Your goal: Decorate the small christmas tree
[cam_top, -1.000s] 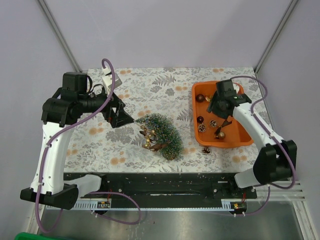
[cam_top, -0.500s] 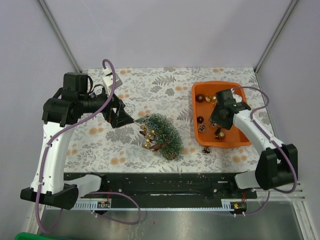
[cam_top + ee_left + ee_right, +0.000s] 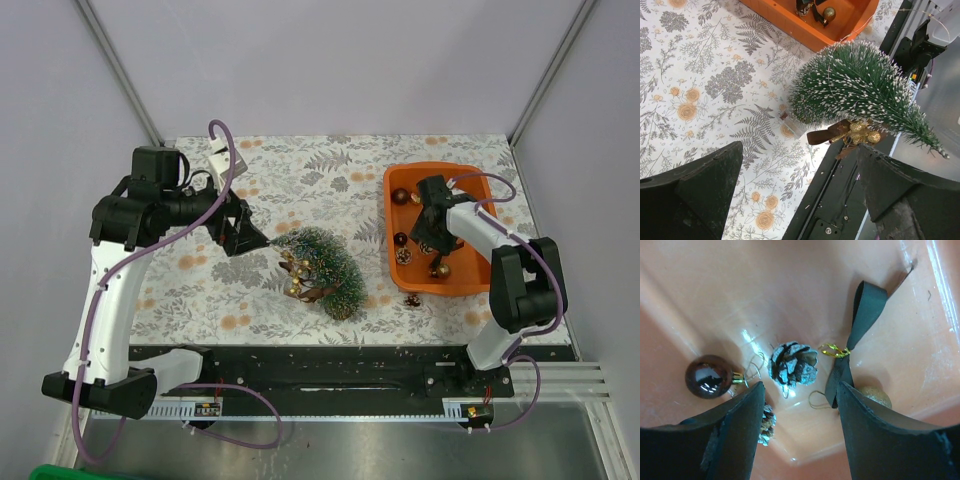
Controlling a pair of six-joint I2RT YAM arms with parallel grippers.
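Note:
The small christmas tree (image 3: 322, 266) (image 3: 860, 95) lies on its side mid-table, frosted needles, with gold balls and a brown ribbon (image 3: 297, 277) (image 3: 852, 134) on it. My left gripper (image 3: 241, 236) (image 3: 797, 165) hovers open just left of the tree's tip, holding nothing. My right gripper (image 3: 432, 240) (image 3: 800, 395) is open low inside the orange tray (image 3: 440, 166) (image 3: 765, 290). A frosted pine cone (image 3: 792, 364) lies just ahead of its fingers, untouched. Beside it are a brown ball (image 3: 707, 376), a dark ribbon (image 3: 860, 315), a gold glitter ball (image 3: 875, 396) and a second cone (image 3: 767, 424), half hidden.
More ornaments sit at the tray's far end (image 3: 401, 196). One pine cone (image 3: 412, 299) lies on the floral cloth just outside the tray's near-left corner. A black rail (image 3: 350, 365) runs along the near table edge. The tray's corner (image 3: 790, 22) shows beyond the tree.
My right gripper has moved down into the tray's middle and its jaws have spread wider. The left arm and the tree have stayed put.

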